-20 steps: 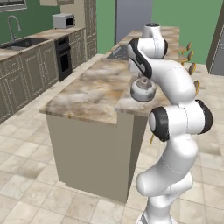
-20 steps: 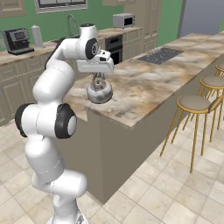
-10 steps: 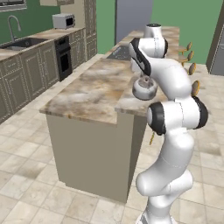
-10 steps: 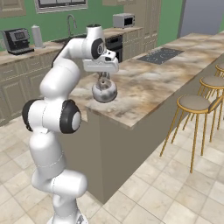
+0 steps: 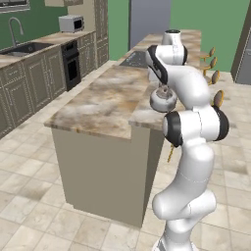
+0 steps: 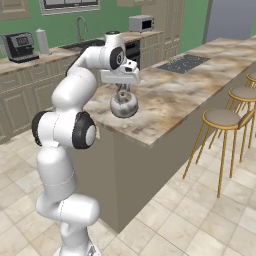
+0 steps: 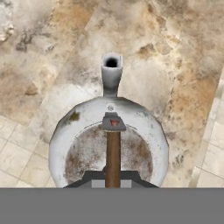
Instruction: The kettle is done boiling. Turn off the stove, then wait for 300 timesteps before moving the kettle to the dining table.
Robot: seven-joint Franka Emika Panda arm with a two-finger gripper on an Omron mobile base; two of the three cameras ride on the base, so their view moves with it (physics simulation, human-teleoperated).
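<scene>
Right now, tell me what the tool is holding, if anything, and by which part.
The tool is shut on the kettle, gripping its thin arched handle at the top, so the kettle hangs below it over the marble top.

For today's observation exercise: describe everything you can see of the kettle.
The kettle is small, squat and rounded, of silvery metal, with a short spout and a thin dark arched handle. It hangs upright from the gripper, which is shut on the handle, over the end of the marble counter. Its base does not touch the marble.

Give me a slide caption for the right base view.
Gripper shut on the kettle, carrying it above the marble counter.
</scene>
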